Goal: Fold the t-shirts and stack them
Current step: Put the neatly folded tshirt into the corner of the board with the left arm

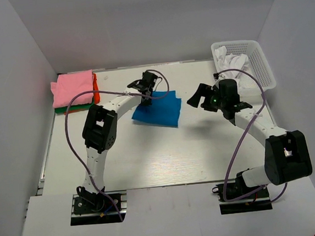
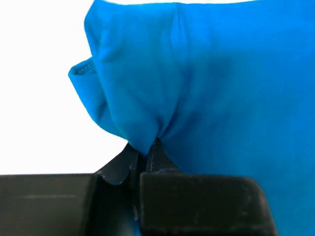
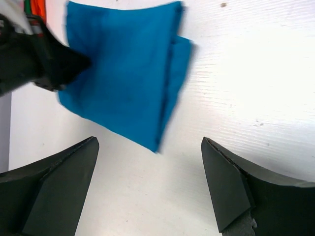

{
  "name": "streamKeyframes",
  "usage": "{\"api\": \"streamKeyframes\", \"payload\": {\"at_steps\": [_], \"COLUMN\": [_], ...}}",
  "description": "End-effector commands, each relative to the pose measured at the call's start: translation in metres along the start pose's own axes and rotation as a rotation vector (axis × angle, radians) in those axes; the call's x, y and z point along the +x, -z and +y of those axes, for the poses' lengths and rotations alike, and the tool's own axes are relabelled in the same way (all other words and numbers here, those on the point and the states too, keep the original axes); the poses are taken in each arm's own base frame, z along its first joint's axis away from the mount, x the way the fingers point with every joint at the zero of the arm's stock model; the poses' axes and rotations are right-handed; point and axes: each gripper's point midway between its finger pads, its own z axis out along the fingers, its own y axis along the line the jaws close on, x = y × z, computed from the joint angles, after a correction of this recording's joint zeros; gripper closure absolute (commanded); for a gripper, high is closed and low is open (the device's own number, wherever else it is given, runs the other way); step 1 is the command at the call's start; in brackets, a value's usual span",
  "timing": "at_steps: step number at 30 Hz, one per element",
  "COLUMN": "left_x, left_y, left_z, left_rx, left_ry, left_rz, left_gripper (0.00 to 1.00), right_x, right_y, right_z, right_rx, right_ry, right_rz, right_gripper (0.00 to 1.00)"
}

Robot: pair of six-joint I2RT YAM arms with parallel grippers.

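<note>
A folded bright blue t-shirt (image 1: pixel 159 111) lies mid-table. My left gripper (image 1: pixel 146 93) is shut on its far left edge; in the left wrist view the blue t-shirt (image 2: pixel 206 83) is pinched between the closed fingertips (image 2: pixel 153 152). My right gripper (image 1: pixel 198 96) is open and empty, hovering to the right of the shirt; in its wrist view the blue t-shirt (image 3: pixel 123 73) lies ahead of the spread fingers (image 3: pixel 224 189). A stack with the pink t-shirt (image 1: pixel 74 88) on top of orange (image 1: pixel 96 94) and green (image 1: pixel 68 109) ones sits at the far left. White t-shirts (image 1: pixel 234 62) lie in the basket.
A white plastic mesh basket (image 1: pixel 263 64) stands at the far right corner. White walls enclose the table on three sides. The left arm's purple cable (image 1: pixel 72 117) loops over the left side of the table.
</note>
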Motion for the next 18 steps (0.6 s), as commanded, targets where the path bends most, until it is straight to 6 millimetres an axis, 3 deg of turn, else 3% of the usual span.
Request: {"api": "streamKeyframes", "payload": {"at_steps": [1, 7, 8, 10, 12, 18], "left_x": [-0.056, -0.081, -0.094, -0.098, -0.113, -0.126], "left_y": [0.057, 0.086, 0.1, 0.11, 0.13, 0.159], "left_z": [0.068, 0.133, 0.141, 0.163, 0.178, 0.223], "left_rx": [-0.213, -0.388, -0.394, -0.436, -0.453, -0.524], "left_ry": [-0.1, -0.128, -0.114, -0.148, -0.178, -0.192], "left_rz": [-0.16, -0.223, -0.271, -0.284, -0.343, -0.362], "left_gripper": [1.0, 1.0, 1.0, 1.0, 1.0, 1.0], "right_x": [-0.01, -0.013, -0.013, -0.013, -0.016, -0.014], "right_y": [0.004, 0.005, 0.004, 0.004, 0.004, 0.003], "right_z": [-0.009, -0.012, -0.013, -0.015, -0.018, -0.014], "right_rx": [0.035, 0.046, 0.05, 0.06, 0.069, 0.046], "right_ry": [0.014, 0.015, 0.015, 0.018, 0.016, 0.017], "right_rz": [-0.058, -0.072, -0.071, -0.075, -0.083, -0.055], "right_gripper": [0.1, 0.1, 0.1, 0.1, 0.1, 0.1]}}
